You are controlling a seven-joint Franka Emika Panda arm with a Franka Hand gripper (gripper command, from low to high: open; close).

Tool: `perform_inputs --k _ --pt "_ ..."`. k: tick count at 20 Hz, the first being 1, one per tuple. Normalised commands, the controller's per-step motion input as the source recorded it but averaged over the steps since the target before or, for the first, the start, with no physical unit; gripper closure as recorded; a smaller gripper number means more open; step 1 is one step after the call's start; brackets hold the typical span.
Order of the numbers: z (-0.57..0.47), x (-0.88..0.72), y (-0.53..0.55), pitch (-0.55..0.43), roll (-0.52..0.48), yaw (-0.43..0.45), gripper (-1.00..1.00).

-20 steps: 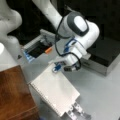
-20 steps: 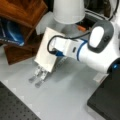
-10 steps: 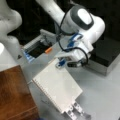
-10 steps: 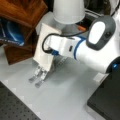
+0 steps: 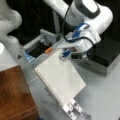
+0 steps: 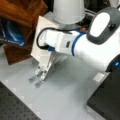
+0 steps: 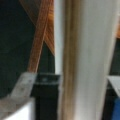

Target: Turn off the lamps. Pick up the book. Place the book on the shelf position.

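Grey bench (image 5: 100,90) with dark backdrop behind; black-topped box (image 5: 110,53) at a front view's right, black perforated mat (image 6: 15,107) at a front view's bottom left. Book (image 5: 60,77) held tilted above metal stand (image 5: 72,110), holed long edge facing wooden block (image 5: 15,95) just beside it; long axis slants from upper left to lower right. Pincer (image 5: 65,53) at book's upper edge, clamped on it. Wrist view filled by book's edge (image 7: 85,60).
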Motion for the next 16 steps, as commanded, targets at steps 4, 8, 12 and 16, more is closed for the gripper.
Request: perform_inputs --k 4,8,12,16 --pt "0.38 0.34 0.14 0.177 -0.208 -0.241 1.00" --pt "0.39 0.38 0.10 0.208 -0.223 -0.223 1.00" --pt "0.33 0.38 0.08 0.187 -0.227 -0.209 1.00" --pt "0.22 0.36 0.07 0.151 -0.227 -0.199 1.00"
